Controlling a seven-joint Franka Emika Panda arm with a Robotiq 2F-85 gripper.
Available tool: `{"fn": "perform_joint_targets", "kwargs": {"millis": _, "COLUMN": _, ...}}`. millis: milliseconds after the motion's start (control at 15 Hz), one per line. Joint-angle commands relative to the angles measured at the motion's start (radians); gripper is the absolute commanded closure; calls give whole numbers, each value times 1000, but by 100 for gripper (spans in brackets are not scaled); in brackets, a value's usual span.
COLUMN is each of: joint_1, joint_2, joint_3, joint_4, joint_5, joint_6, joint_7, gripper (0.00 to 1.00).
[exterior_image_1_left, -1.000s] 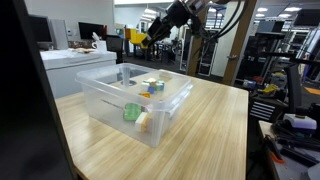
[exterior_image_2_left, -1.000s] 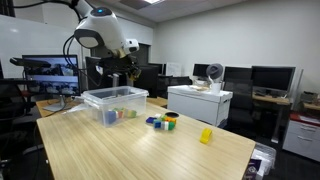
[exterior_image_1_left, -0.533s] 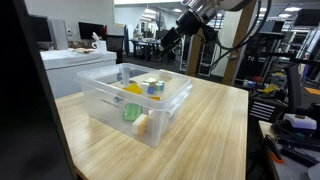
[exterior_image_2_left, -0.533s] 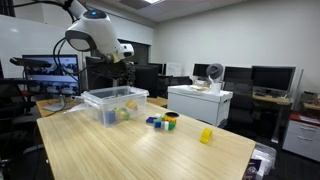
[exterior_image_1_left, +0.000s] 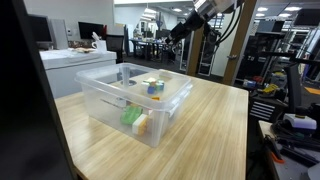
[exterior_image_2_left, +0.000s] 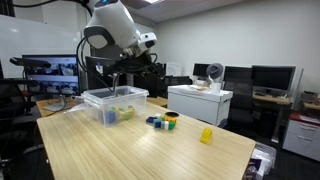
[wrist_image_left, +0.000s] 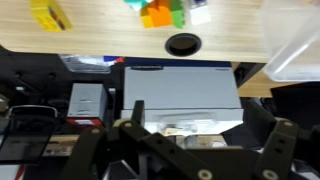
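As far as the wrist view shows, my fingers (wrist_image_left: 130, 140) stand wide apart with nothing between them; the gripper (wrist_image_left: 203, 128) is empty and touches nothing. Between the two fingers I see only a white cabinet (wrist_image_left: 180, 95) standing on the floor beyond the table edge.

Position: in an exterior view the gripper (exterior_image_1_left: 176, 27) hangs high in the air, well clear of the table (exterior_image_1_left: 215, 130).

Nearest thing: the clear bin (exterior_image_1_left: 105, 108). It sits on the table, well apart from me, below the fingers and off to one side. In the wrist view only one corner of it (wrist_image_left: 295, 45) shows, at the right edge. In an exterior view its long axis runs from upper left to lower right of the picture, and I hang above and beyond its far right end. Its top is open.

Contents: a green item (exterior_image_1_left: 130, 117) lies against the near wall, and a blue and yellow piece (exterior_image_1_left: 155, 87) lies toward the far side. Other contents are too small to identify.

Surroundings: loose coloured blocks (exterior_image_2_left: 160, 122) sit on the table just beside the bin (exterior_image_2_left: 100, 105), and a yellow block (exterior_image_2_left: 206, 135) sits farther along, apart from them. A black ring (wrist_image_left: 182, 44) lies near the table edge.
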Motion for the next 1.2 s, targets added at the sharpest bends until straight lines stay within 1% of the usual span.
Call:
{"fn": "perform_joint_targets", "kwargs": {"millis": 0, "joint_1": -41, "joint_2": 162, "joint_3": -48, "joint_4": 80, "joint_5": -105, "joint_6": 164, "joint_7": 31, "gripper": 0}}
{"fn": "perform_joint_targets", "kwargs": {"millis": 200, "joint_1": -34, "joint_2": 287, "joint_3": -124, "joint_4": 115, "joint_5": -197, "joint_6": 268, "joint_7": 37, "gripper": 0}}
{"fn": "perform_joint_targets", "kwargs": {"millis": 333, "joint_1": 0, "joint_2": 369, "joint_3": -191, "joint_4": 141, "joint_5": -256, "joint_6": 327, "joint_7": 43, "gripper": 0}}
{"fn": "perform_joint_targets", "kwargs": {"millis": 467, "joint_1": 54, "joint_2": 451, "joint_3": -269, "joint_4": 179, "joint_5": -292, "joint_6": 372, "joint_7": 45, "gripper": 0}}
{"fn": "perform_joint_targets", "kwargs": {"millis": 667, "joint_1": 151, "joint_2": 542, "joint_3": -370, "joint_4": 244, "joint_5": -296, "joint_6": 395, "joint_7": 44, "gripper": 0}}
{"fn": "perform_joint_targets", "kwargs": {"millis": 933, "joint_1": 275, "joint_2": 640, "joint_3": -477, "joint_4": 344, "joint_5": -280, "joint_6": 390, "joint_7": 51, "gripper": 0}}
{"fn": "perform_joint_targets", "kwargs": {"millis": 1133, "joint_1": 373, "joint_2": 707, "joint_3": -567, "joint_4": 422, "joint_5": -271, "joint_6": 371, "joint_7": 92, "gripper": 0}}
